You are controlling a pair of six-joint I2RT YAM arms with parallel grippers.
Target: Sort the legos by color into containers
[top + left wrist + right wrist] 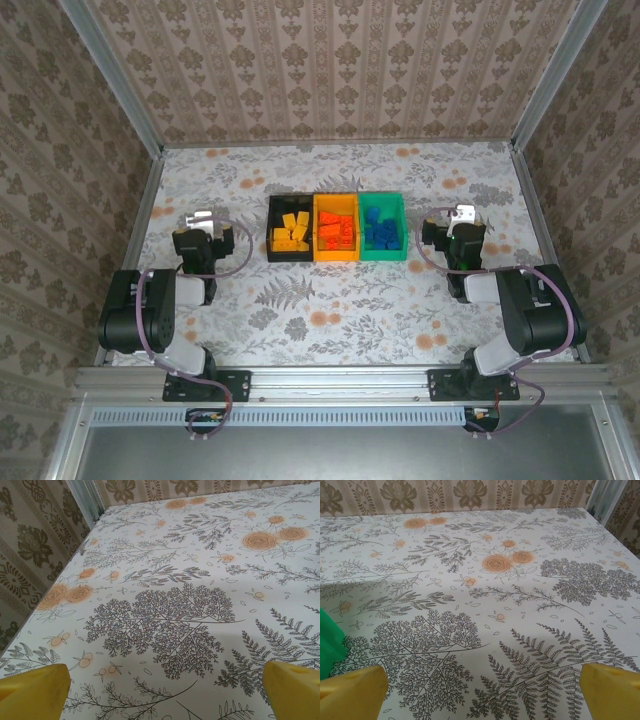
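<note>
Three joined containers stand in a row at mid-table. The black bin [271,228] holds yellow-orange legos [291,231], the orange bin [336,257] holds red-orange legos [337,232], and the green bin [383,255] holds blue legos [381,230]. My left gripper [203,220] rests left of the black bin, open and empty. In the left wrist view its yellow fingertips [35,692] stand wide apart over bare cloth, around the left gripper [165,695]. My right gripper [460,215] sits right of the green bin, also open with nothing between its fingers [612,692], as the right gripper [482,692] shows. The green bin's corner [327,645] sits at that view's left edge.
A floral-patterned cloth [330,310] covers the table. Patterned walls with metal posts [130,90] close in the back and both sides. Both arm bases are bolted to the rail [340,385] at the near edge.
</note>
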